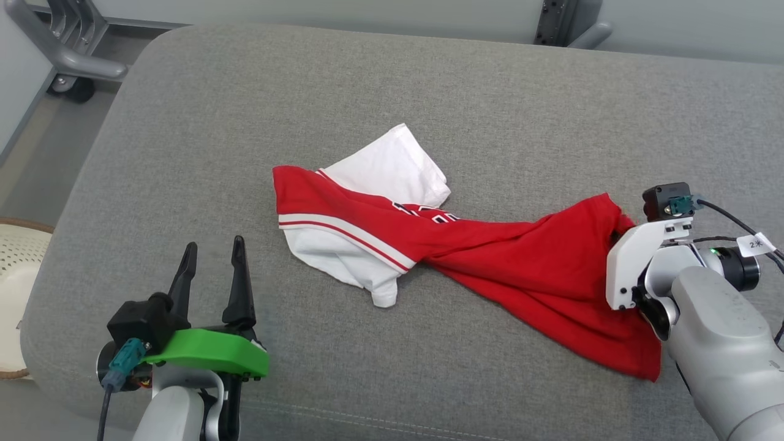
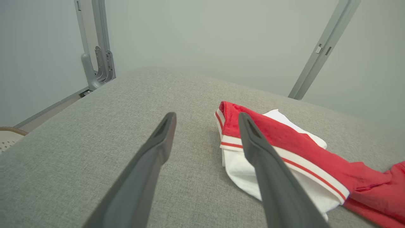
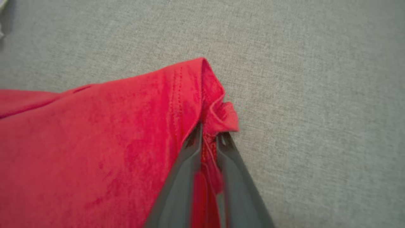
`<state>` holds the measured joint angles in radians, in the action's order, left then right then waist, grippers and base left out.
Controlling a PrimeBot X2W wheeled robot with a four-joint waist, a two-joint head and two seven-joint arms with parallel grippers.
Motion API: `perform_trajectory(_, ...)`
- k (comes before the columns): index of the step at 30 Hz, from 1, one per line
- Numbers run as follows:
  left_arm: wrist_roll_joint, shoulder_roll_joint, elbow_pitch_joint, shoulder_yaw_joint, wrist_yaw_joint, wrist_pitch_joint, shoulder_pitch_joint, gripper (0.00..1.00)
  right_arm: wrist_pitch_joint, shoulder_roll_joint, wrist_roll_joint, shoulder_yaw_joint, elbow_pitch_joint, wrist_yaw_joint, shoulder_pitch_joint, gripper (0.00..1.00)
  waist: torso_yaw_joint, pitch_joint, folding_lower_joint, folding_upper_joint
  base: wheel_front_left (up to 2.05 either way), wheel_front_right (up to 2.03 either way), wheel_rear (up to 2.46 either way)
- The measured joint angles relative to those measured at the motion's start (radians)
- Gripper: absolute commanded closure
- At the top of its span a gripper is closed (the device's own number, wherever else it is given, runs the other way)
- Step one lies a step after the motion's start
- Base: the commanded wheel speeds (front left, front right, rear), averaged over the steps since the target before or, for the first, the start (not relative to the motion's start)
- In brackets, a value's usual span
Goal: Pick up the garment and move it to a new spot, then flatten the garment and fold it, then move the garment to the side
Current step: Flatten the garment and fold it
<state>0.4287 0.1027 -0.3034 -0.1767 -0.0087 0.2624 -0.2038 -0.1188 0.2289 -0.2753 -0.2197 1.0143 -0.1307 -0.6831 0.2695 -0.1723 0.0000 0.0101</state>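
Surrounding garment (image 1: 490,257): grey pad (image 1: 429,79), basket (image 1: 15,288), metal frame (image 1: 61,52).

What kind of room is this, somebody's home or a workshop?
Likely a robot test room, not a home: a big grey fabric-covered padded table, bare pale walls, a grey metal frame on wheels, and one red-and-white shirt lying on it.

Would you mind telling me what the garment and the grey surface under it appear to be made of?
Garment: soft knit fabric, probably a jersey, matt red and white; it creases and bunches limply. Surface: likely upholstered cushion in coarse woven grey cloth; visible weave, rounded corner, stitched seam.
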Motion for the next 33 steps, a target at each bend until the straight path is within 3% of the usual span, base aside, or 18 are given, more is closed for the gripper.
perform_trajectory(1, 0.0, 0.0, 0.004, 0.002, 0.0, 0.0, 0.002, 0.0, 0.006, 0.002, -0.006, -0.008, 0.005, 0.0, -0.002, 1.0, 0.002, 0.001, 0.0, 0.0, 0.0, 0.0, 0.0)
perform_trajectory(13, -0.008, -0.002, 0.032, 0.011, 0.0, 0.0, 0.003, 0.0, 0.224, 0.064, 0.034, -0.047, 0.038, -0.001, -0.2, 1.0, 0.008, -0.012, 0.0, 0.0, 0.0, 0.0, 0.0)
perform_trajectory(22, -0.009, -0.016, 0.032, 0.002, -0.001, 0.0, 0.004, 0.0, 0.36, 0.059, 0.083, -0.108, 0.024, -0.001, -0.309, 1.0, 0.009, -0.009, 0.0, 0.0, 0.0, 0.0, 0.0)
perform_trajectory(27, -0.008, -0.018, 0.036, 0.017, 0.005, 0.0, 0.022, 0.0, 0.378, 0.054, 0.05, -0.208, -0.085, -0.001, -0.219, 1.0, -0.015, -0.01, 0.0, 0.0, 0.0, 0.0, 0.0)
perform_trajectory(33, -0.009, -0.017, 0.047, 0.032, 0.006, 0.0, 0.028, 0.0, 0.382, 0.097, 0.021, -0.25, -0.345, -0.001, -0.029, 1.0, -0.063, -0.015, -0.0001, 0.0, 0.0, 0.0, 0.0)
